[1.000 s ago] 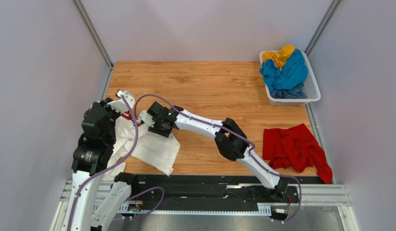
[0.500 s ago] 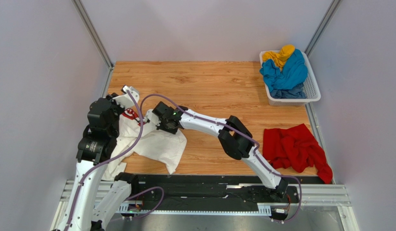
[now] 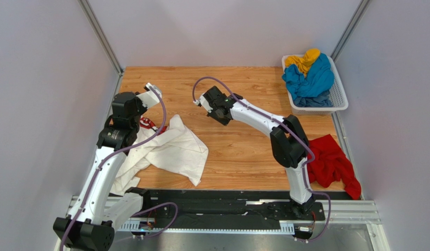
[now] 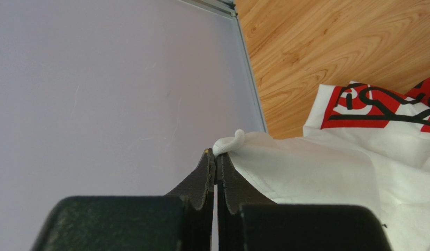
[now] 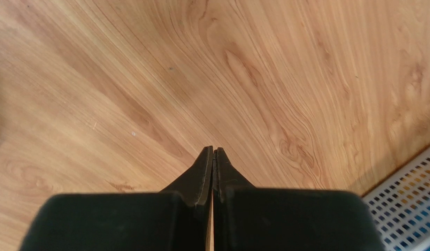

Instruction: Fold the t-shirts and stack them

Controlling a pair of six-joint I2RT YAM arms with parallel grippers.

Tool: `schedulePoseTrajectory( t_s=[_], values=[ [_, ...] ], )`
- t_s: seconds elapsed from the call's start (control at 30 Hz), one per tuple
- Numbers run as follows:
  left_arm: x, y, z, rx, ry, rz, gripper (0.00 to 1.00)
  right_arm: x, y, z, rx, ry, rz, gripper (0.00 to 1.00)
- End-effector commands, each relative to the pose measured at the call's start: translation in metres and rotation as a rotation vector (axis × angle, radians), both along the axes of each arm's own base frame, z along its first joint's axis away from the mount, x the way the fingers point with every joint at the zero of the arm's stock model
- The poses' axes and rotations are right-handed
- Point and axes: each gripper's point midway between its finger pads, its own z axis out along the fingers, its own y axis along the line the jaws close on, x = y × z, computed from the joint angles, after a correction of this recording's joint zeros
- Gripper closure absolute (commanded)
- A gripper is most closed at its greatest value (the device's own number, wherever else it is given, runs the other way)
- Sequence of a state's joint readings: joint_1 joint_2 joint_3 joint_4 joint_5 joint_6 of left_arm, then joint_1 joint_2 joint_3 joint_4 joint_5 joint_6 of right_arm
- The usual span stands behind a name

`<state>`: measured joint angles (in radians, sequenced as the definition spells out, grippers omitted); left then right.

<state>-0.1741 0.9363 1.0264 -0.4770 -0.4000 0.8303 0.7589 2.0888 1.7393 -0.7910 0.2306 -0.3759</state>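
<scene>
Left claw (image 4: 216, 157) pinches an edge of the white t-shirt (image 3: 170, 151), crumpled at the left of the surface (image 3: 243, 157), its print mostly hidden. Right claw (image 5: 213, 154) is clenched on nothing; its arm covers part of the red t-shirt (image 3: 332, 162).

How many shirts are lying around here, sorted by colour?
white shirt: 1
red shirt: 1
blue shirts, in the basket: 2
yellow shirt, in the basket: 1
Total: 5
</scene>
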Motion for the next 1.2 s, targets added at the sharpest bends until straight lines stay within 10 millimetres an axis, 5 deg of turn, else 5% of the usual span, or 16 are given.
schedulePoseTrajectory(
  t_s=[0.0,0.17,0.23,0.27,0.3,0.4,0.63,0.87,1.17],
  values=[
    [0.014,-0.007,0.031,-0.054,-0.111,-0.008,1.0,-0.007,0.006,0.031,0.033,-0.046,0.034,1.0],
    [0.012,-0.002,0.023,-0.037,-0.105,0.014,1.0,0.005,0.043,0.056,0.121,-0.067,0.04,0.79],
    [0.007,0.001,0.018,-0.031,-0.107,0.026,1.0,0.009,0.06,0.05,0.142,-0.054,0.048,0.67],
    [0.005,0.001,0.017,-0.029,-0.106,0.026,1.0,0.018,0.074,0.068,0.198,-0.083,0.036,0.64],
    [0.001,0.003,0.017,-0.029,-0.115,0.028,1.0,0.022,0.081,0.054,0.198,-0.063,0.03,0.62],
    [-0.006,0.003,0.009,-0.033,-0.107,0.024,1.0,0.03,0.107,0.061,0.299,-0.051,0.016,0.55],
    [-0.012,0.004,-0.014,-0.026,-0.07,0.026,1.0,0.018,0.163,0.034,0.486,0.075,0.03,0.37],
    [-0.016,0.004,-0.029,-0.032,-0.047,0.024,1.0,0.01,0.19,0.009,0.585,0.179,0.011,0.34],
    [-0.022,0.007,-0.038,-0.024,-0.036,0.035,1.0,0.009,0.214,0.009,0.677,0.237,0.017,0.37]
  ],
)
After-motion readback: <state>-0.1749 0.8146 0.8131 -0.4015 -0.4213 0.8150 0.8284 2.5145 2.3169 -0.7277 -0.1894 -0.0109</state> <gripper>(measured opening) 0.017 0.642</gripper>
